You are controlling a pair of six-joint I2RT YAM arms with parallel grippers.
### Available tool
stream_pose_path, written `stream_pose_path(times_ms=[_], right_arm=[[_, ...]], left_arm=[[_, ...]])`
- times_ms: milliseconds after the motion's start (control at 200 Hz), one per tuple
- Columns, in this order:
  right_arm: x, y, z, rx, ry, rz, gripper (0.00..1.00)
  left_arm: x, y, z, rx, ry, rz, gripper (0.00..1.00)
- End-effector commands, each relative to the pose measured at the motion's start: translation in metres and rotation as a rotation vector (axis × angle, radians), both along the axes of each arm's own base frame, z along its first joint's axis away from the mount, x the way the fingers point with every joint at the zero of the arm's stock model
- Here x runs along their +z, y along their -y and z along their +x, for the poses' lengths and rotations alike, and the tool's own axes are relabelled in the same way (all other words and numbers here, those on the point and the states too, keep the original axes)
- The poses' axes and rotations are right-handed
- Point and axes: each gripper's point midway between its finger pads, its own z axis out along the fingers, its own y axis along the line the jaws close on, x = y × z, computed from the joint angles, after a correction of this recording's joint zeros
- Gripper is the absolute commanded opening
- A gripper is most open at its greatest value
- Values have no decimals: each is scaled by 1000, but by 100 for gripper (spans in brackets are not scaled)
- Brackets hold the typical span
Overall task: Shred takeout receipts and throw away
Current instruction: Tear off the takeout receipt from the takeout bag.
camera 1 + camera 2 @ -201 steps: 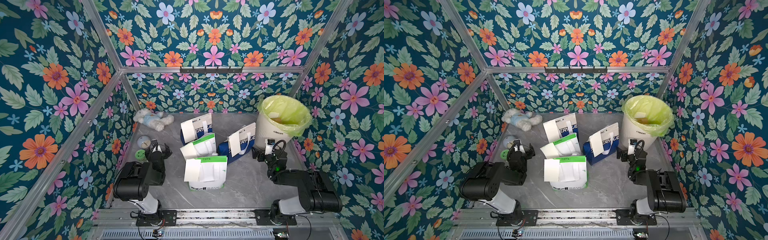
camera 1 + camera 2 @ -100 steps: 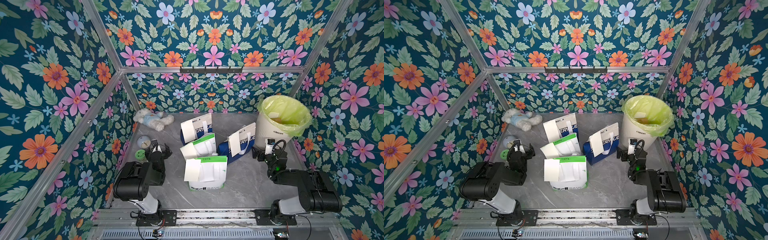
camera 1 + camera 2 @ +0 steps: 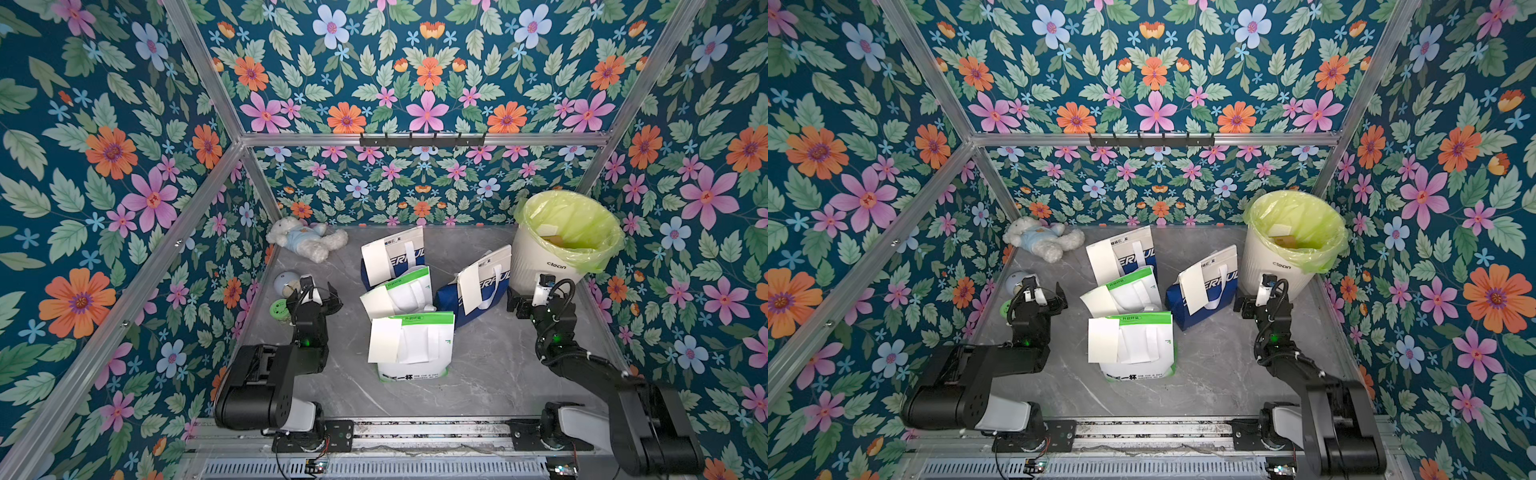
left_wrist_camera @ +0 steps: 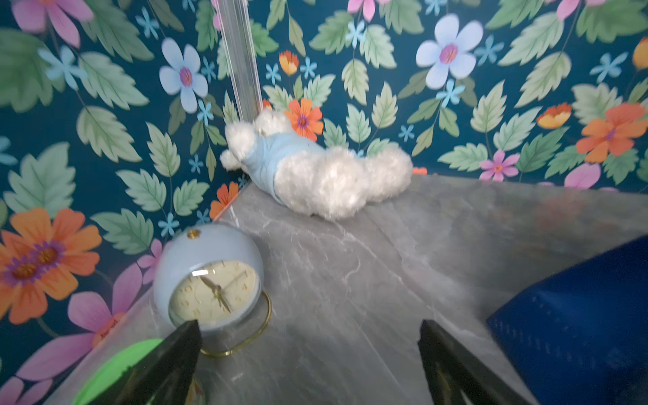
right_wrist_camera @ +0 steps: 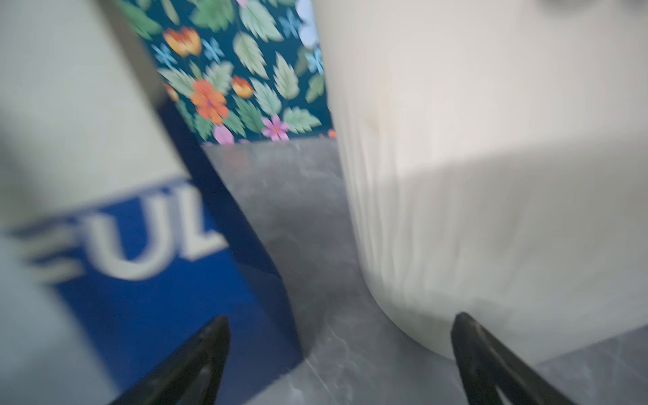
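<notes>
Only my arms have moved since a second ago: four takeout receipts (image 3: 384, 340) sit one apiece on the faces of four standing paper bags (image 3: 424, 345) in the middle of the worktop (image 3: 490, 374), which is bare toward the front edge. One bin (image 3: 536, 257) fills the back right corner. Left claw (image 4: 308, 329) and right claw (image 5: 340, 321) both gape, empty.

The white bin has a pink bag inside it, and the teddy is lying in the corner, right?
Not quite. The bag lining the white bin is yellow-green, not pink; both top views show it. The teddy does lie in the corner.
</notes>
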Motion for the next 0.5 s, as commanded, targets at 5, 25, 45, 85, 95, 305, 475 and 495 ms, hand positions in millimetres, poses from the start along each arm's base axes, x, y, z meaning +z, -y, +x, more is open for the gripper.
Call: stream_pose_path(times_ms=[5,25,45,85,95,305,475,495], right_arm=[[5,26,-27,-202,-65,207,99],[9,28,-33,-224,-59,267,99],[11,29,-39,-244,-57,333,99],[17,23,-48,-216,-47,422,99],[19,19,-50,-196,-46,430,99],[35,-45,-89,142,-234,524,99],[43,-73,-109,278,-423,552,99],[45,-77,-111,300,-433,552,99]], left_arm=[[15,-13,-13,80,-10,-2,99],[20,-15,-15,90,-2,-7,99],[26,-16,-18,95,5,-13,99],[34,-18,-22,104,3,-29,99],[37,-18,-23,107,1,-33,99],[82,-27,-52,178,-166,-131,99],[123,48,-82,-308,-166,-112,99],[128,55,-87,-348,-160,-125,99]])
